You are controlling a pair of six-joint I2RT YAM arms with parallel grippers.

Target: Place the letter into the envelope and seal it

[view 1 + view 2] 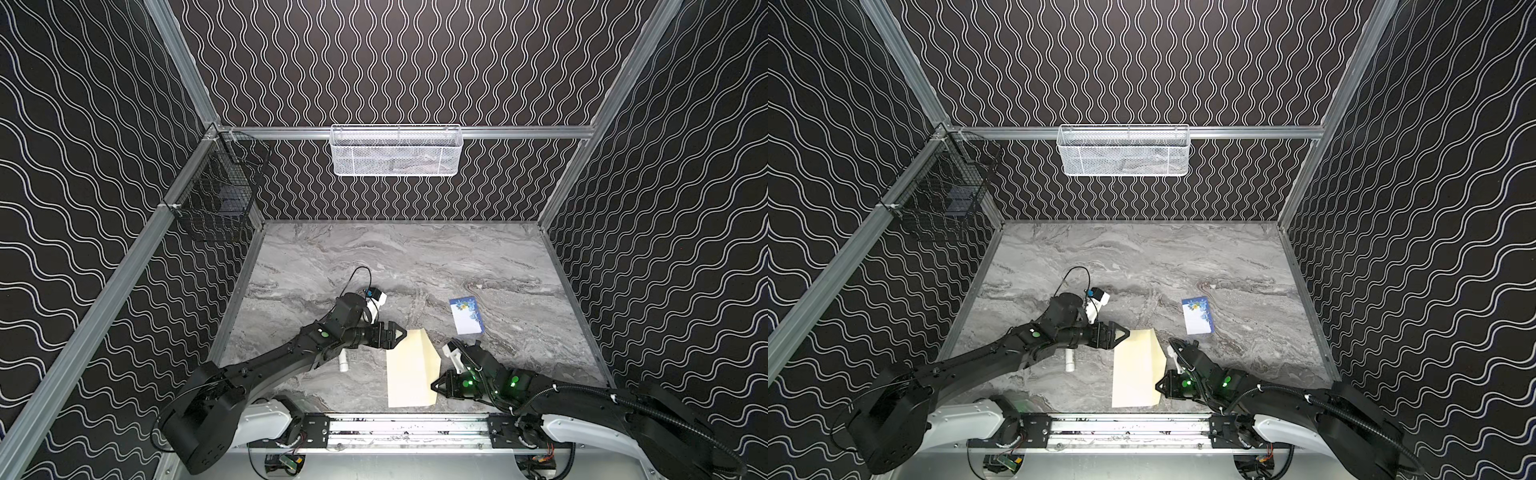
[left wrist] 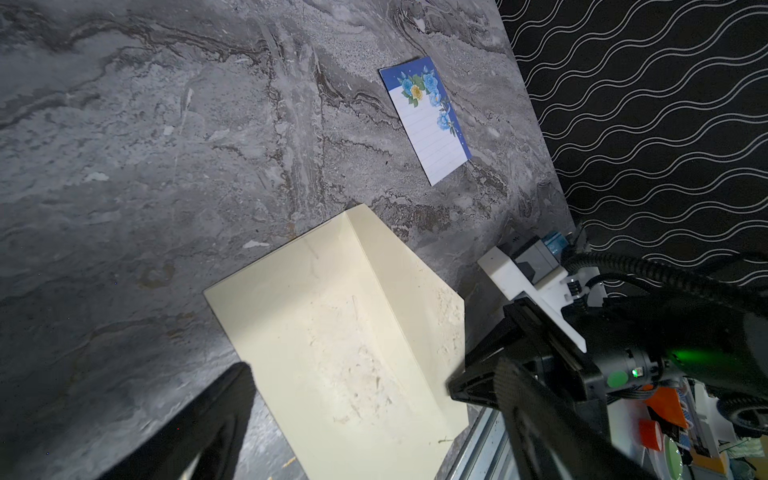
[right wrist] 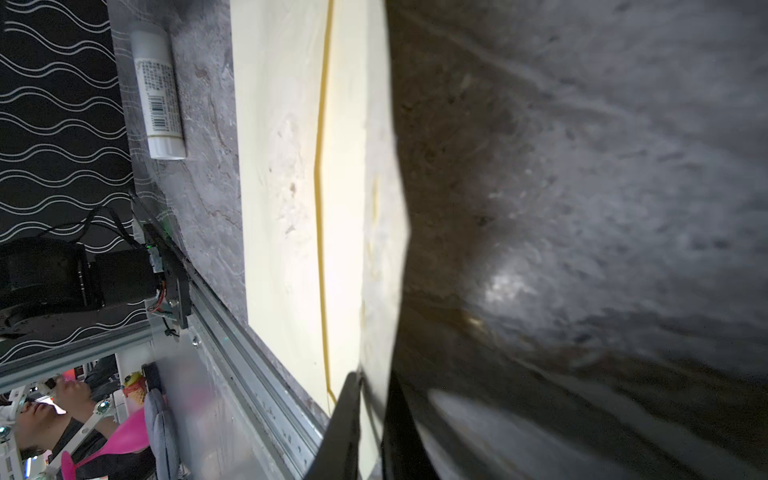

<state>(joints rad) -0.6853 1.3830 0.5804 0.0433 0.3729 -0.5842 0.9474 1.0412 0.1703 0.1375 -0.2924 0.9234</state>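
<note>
The cream envelope (image 1: 411, 370) lies near the table's front edge, its angled flap on the right side raised a little. My right gripper (image 1: 434, 384) is shut on that flap's edge; the right wrist view shows the paper pinched between the two fingers (image 3: 353, 415). My left gripper (image 1: 402, 333) stands open at the envelope's far left corner, and in the left wrist view its fingers (image 2: 224, 415) hover above the envelope (image 2: 332, 311) without holding it. The letter (image 1: 466, 315), white with a blue floral border, lies flat beyond the envelope to the right, apart from both grippers.
A small white cylinder (image 1: 344, 362) lies left of the envelope, under the left arm. A white mesh basket (image 1: 397, 151) hangs on the back wall and a black wire basket (image 1: 216, 195) on the left wall. A metal rail (image 1: 407, 428) runs along the front edge.
</note>
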